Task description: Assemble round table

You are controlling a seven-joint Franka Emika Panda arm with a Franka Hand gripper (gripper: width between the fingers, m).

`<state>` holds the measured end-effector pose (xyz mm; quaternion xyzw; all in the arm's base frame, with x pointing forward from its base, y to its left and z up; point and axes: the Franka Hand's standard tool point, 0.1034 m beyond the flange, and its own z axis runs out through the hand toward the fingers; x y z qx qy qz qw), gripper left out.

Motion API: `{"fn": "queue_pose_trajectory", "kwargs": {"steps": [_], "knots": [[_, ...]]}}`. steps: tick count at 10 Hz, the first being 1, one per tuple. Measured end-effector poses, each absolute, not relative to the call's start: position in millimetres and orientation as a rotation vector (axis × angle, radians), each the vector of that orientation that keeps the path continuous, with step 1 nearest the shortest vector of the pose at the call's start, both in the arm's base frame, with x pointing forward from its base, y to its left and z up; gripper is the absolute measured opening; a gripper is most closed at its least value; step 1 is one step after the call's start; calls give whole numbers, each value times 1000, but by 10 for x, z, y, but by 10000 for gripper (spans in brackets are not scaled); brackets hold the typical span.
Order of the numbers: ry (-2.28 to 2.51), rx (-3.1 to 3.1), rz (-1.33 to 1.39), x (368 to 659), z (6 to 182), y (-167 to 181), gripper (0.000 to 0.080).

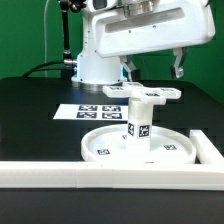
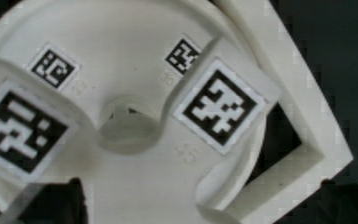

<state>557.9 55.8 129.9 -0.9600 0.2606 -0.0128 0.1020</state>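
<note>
The wide round disc [image 1: 108, 149] lies flat by the front wall. The short thick leg [image 1: 140, 122] stands upright in its middle, tags on its side. The flat cross-shaped base piece [image 1: 141, 95] sits on top of the leg. My gripper [image 1: 153, 72] hangs just above the cross piece, jaws wide open and empty, one finger [image 1: 128, 72] on each side. In the wrist view the cross piece [image 2: 140, 90] fills the picture with its tags and the notch between two arms. My gripper [image 2: 194, 212] straddles it, open, with only the dark fingertips [image 2: 48, 205] showing.
The long white border wall [image 1: 100, 174] runs along the table's front and turns back at the exterior view's right [image 1: 207, 150]. The marker board [image 1: 92, 110] lies flat behind the disc. The robot's base [image 1: 95, 60] stands at the back.
</note>
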Motion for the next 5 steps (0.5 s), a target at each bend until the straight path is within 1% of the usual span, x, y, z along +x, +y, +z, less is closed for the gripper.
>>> {"fn": "queue_pose_trajectory", "kwargs": {"steps": [1,5], "knots": [[564,-2920,-54,5578,1303,569,649],[42,-3040,-45,5564,1316,589,649]]}}
